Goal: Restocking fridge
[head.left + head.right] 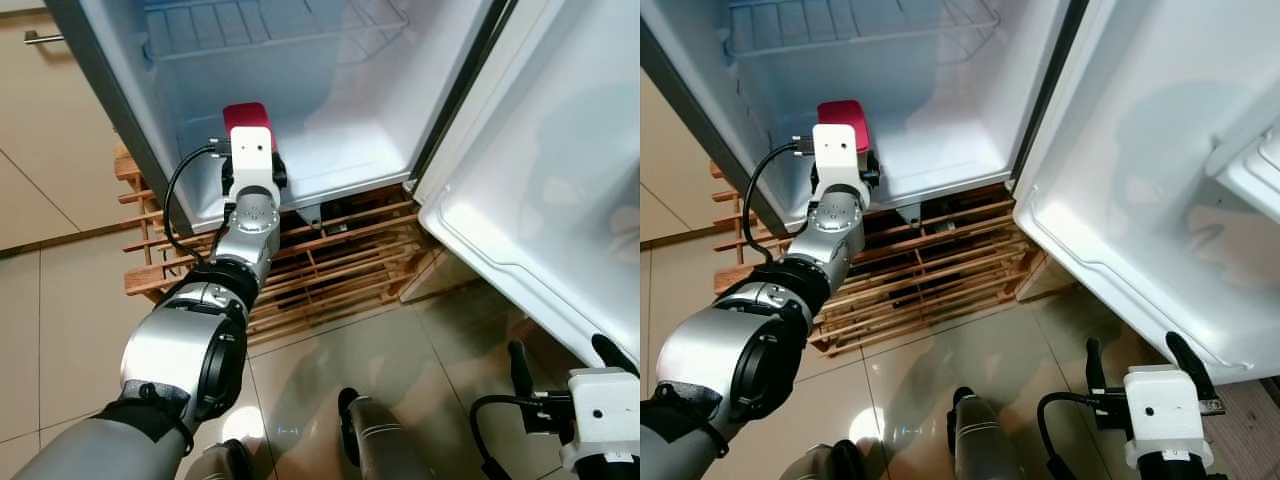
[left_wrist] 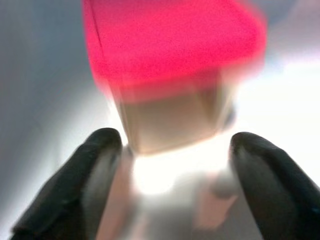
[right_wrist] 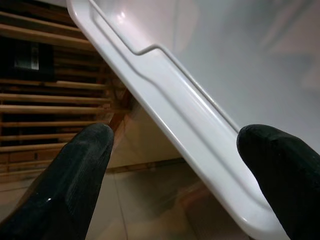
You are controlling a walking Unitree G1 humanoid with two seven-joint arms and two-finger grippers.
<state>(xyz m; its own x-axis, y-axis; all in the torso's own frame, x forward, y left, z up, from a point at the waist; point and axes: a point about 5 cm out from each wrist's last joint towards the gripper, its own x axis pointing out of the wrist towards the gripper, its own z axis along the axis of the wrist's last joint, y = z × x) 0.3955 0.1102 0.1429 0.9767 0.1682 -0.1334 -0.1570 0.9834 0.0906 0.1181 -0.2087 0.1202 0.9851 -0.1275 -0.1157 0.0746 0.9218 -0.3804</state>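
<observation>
You are looking down at a pale tiled floor (image 1: 60, 330) in front of a white fridge (image 1: 330, 110) that stands on a slatted wooden pallet (image 1: 330, 262). The white fridge door (image 1: 1140, 170) swings wide open on your right. High inside hangs a white wire shelf (image 1: 270, 25).

Your left gripper (image 2: 170, 150) reaches into the bottom of the fridge. Its jaws are spread apart, one on each side of a clear box with a red lid (image 1: 247, 114). The box stands on the fridge floor, near the left wall. In the left wrist view it looks blurry, and you cannot tell if the fingers (image 2: 95, 150) touch it.

Your right gripper (image 3: 175, 150) hangs low beside the open door. Its jaws are spread and hold nothing.
</observation>
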